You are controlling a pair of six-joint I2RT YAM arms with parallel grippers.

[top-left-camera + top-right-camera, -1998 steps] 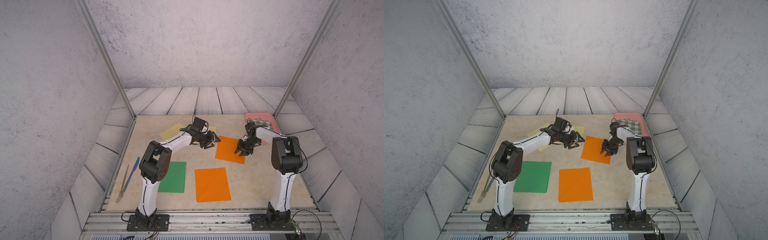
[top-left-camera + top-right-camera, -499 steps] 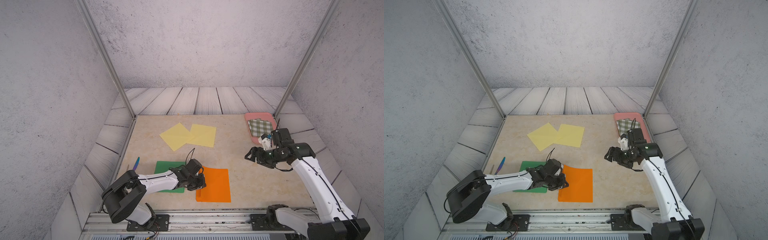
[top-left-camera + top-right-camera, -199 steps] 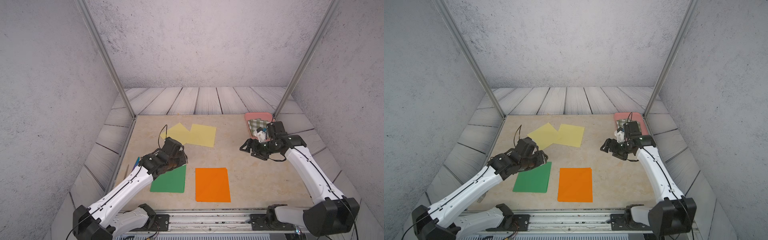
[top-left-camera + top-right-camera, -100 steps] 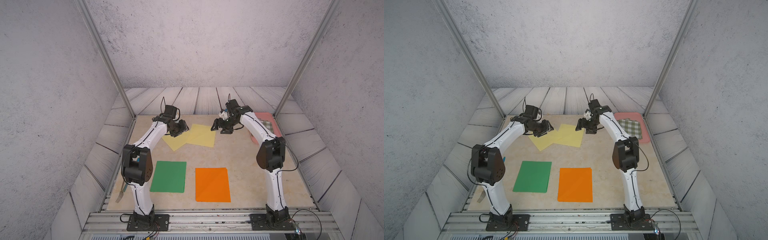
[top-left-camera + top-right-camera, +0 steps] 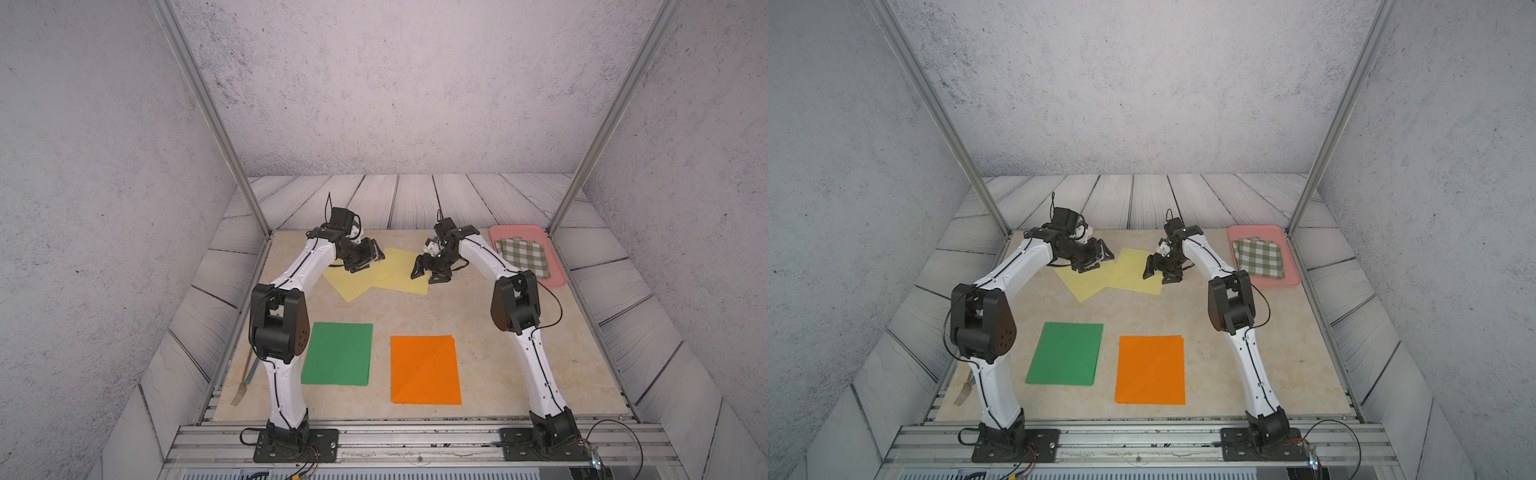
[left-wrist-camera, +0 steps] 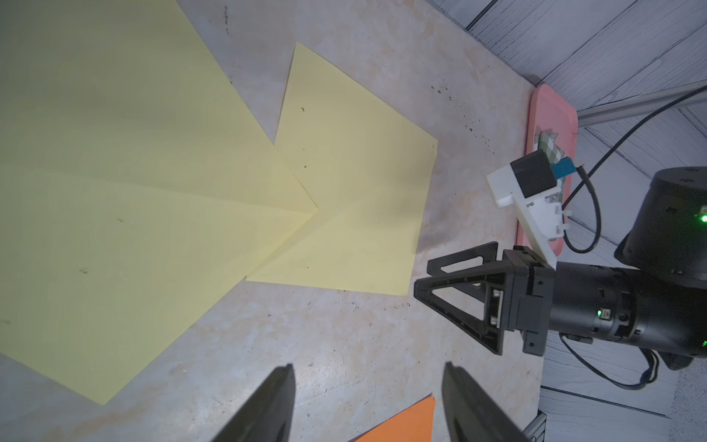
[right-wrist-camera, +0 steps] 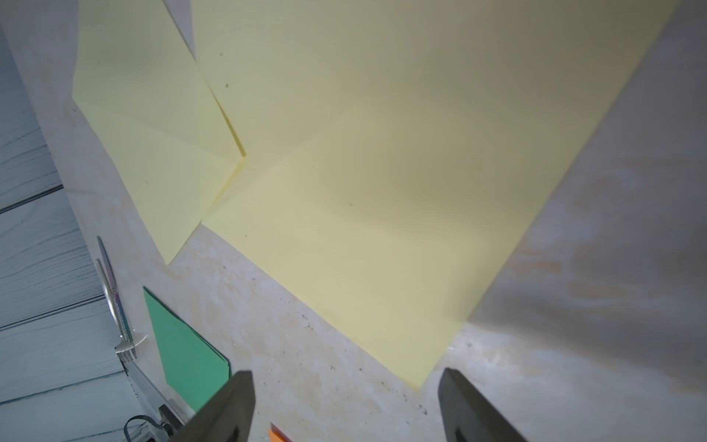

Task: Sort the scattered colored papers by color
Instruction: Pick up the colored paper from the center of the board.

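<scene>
Two pale yellow papers overlap at the far middle of the table, the left sheet (image 5: 353, 284) (image 5: 1086, 284) (image 6: 114, 191) lying on a corner of the right sheet (image 5: 401, 270) (image 5: 1136, 270) (image 7: 363, 191). Nearer the front lie a green paper (image 5: 337, 353) (image 5: 1065, 353) and an orange paper (image 5: 426, 370) (image 5: 1150, 370), each showing a second edge beneath. My left gripper (image 5: 368, 259) (image 6: 367, 373) hovers open over the left yellow sheet's far side. My right gripper (image 5: 426, 274) (image 7: 346, 377) stands open at the right yellow sheet's right edge. Neither holds anything.
A pink tray (image 5: 555, 276) with a green-and-white checked cloth (image 5: 523, 255) sits at the far right. A fork (image 5: 240, 395) (image 7: 114, 306) lies along the table's left edge. Metal posts stand at both far corners.
Within the last second both arms swung from mid-table to the far side, to the yellow sheets. In the last half second the left arm barely shifted, while the right moved left and toward the front; the left jaws widened a little.
</scene>
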